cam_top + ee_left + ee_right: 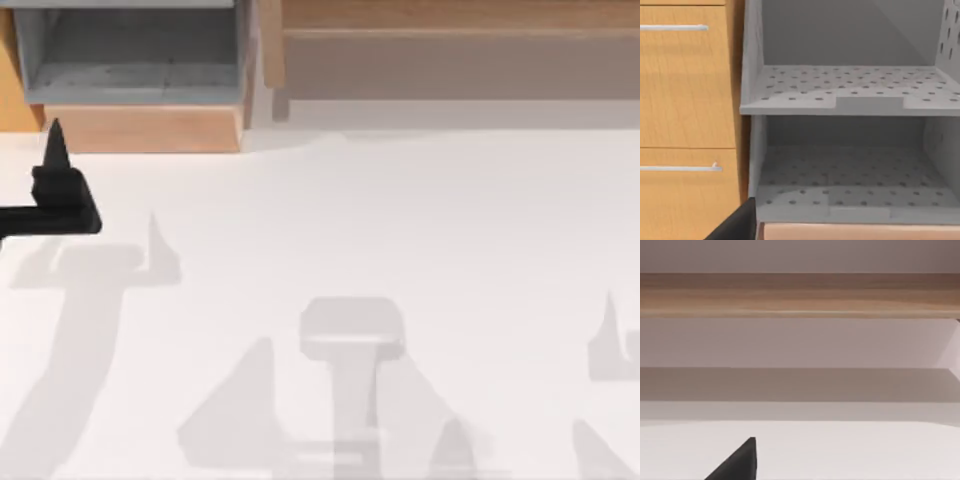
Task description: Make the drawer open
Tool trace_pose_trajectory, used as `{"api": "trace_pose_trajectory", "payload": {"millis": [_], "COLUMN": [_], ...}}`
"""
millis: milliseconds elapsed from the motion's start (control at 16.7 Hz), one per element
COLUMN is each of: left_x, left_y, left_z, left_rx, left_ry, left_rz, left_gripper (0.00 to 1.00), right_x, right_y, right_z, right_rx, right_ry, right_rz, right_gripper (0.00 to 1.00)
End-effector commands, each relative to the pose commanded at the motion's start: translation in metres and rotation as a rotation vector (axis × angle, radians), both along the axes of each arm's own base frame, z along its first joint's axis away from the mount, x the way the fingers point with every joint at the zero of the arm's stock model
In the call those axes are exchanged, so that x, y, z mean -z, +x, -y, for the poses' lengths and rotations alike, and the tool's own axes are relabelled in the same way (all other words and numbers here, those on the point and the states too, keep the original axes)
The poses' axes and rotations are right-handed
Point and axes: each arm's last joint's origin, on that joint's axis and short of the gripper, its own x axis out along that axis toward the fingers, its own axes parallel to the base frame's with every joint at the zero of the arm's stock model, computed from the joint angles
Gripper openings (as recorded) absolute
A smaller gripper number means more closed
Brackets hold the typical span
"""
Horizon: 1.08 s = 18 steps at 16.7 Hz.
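Item: drawer. Orange-brown wood, cut off by the top view's left edge at the far side of the table. Only a narrow strip of it shows.

Adjoining: grey-lined box with a paler tan wood front, just to the right of the drawer. In the left wrist view its grey shelves are perforated with small holes, one shelf above another.

Left wrist view, beside the box: two orange-brown fronts, one above the other, each with a slim silver bar handle. Which of these is the drawer cannot be told.

Left gripper: dark, over the table at the far left, pointing toward the cabinet. Its tip lies just before the tan front's left end, near the drawer but apart from it. Whether it is open or closed cannot be told. A dark part of it shows low in its wrist view.

Right gripper: a dark part over white table. It faces a long wooden rail with pale panels below. Open or closed: cannot tell.
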Motion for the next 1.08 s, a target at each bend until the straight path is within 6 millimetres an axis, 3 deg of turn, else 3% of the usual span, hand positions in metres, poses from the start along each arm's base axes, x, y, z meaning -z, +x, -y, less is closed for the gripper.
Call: {"api": "trace_pose_trajectory", "payload": {"millis": [240, 660, 900, 1080], "left_x": [0.000, -0.003, -0.012, -0.010], "left_y": [0.015, 0.023, 0.064, 0.108], "left_z": [0.011, 0.006, -0.019, -0.056], "left_rx": [-0.003, -0.019, -0.076, -0.116], "left_ry": [0.002, 0.034, 0.222, 0.479], "left_rz": [-0.002, 0.003, 0.013, -0.003], "left_gripper": [1.00, 1.00, 1.00, 1.00], "right_x": [0.000, 0.000, 0.000, 0.000], "right_y": [0.000, 0.000, 0.000, 0.000], "right_z": [0.000, 0.000, 0.000, 0.000], "right_rx": [0.000, 0.000, 0.000, 0.000], "right_ry": [0.000, 0.000, 0.000, 0.000], "right_rz": [0.000, 0.000, 0.000, 0.000], "right_gripper": [1.00, 1.00, 1.00, 1.00]}}
